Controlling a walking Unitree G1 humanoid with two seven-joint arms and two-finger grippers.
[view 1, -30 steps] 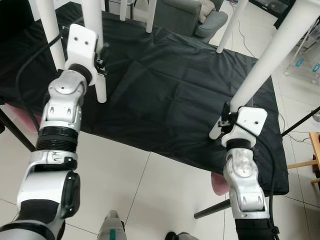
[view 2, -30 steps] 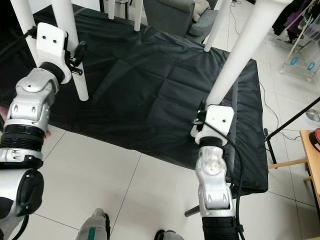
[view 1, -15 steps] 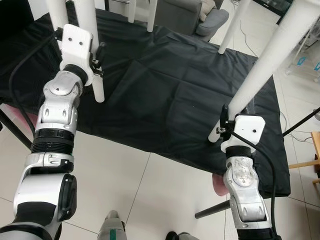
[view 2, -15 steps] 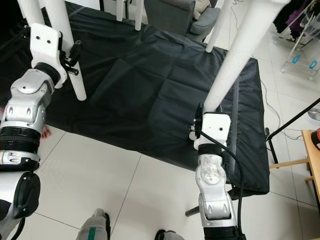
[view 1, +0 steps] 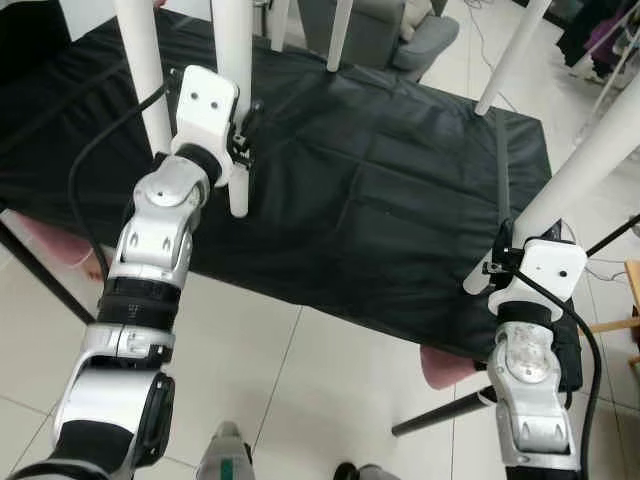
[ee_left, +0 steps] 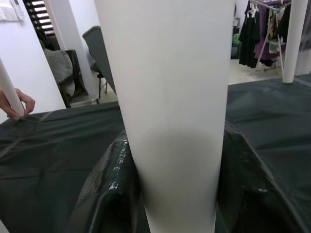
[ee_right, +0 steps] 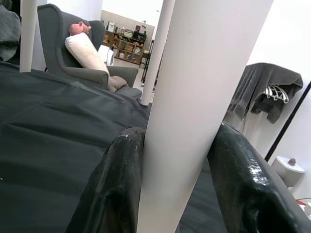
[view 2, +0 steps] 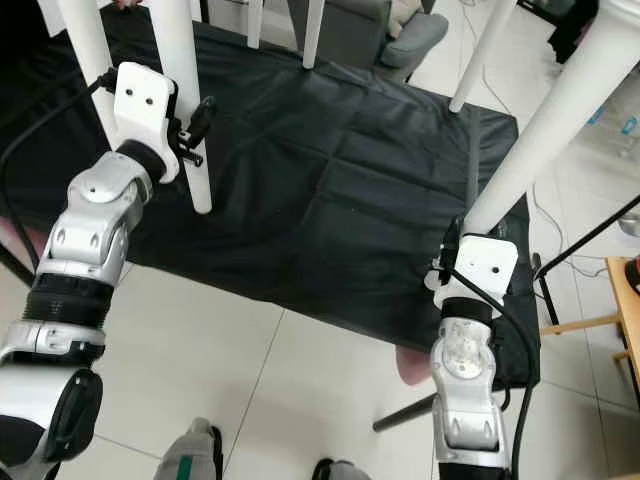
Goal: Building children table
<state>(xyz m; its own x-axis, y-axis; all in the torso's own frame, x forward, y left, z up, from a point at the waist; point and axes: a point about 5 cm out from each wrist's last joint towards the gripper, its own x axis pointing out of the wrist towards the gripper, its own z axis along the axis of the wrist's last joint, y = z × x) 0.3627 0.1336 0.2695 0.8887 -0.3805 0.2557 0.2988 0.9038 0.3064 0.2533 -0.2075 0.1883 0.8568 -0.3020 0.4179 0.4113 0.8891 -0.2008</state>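
Both arms hold white table legs above a surface draped in black cloth [view 1: 380, 190]. My left gripper [view 1: 238, 130] is shut on one round white leg [view 1: 235, 60]; that leg's lower end hangs just over the cloth. In the left wrist view the leg [ee_left: 175, 121] sits between the black fingers [ee_left: 107, 194]. My right gripper [view 1: 505, 262] is shut on a second, slanting white leg [view 1: 590, 150] at the cloth's near right edge. It fills the gap between the fingers [ee_right: 116, 184] in the right wrist view. More white legs [view 1: 140, 60] stand further back.
A person's hand [ee_left: 14, 104] grips a far leg. A grey armchair [view 1: 400, 30] stands behind the cloth. A pink object [view 1: 450, 365] and a black table leg [view 1: 440, 415] show below the cloth near my right arm. Wooden furniture [view 1: 630, 300] is at the right edge.
Both grippers have moved to the right with their legs still held. The right gripper now sits nearer the cloth's right edge.
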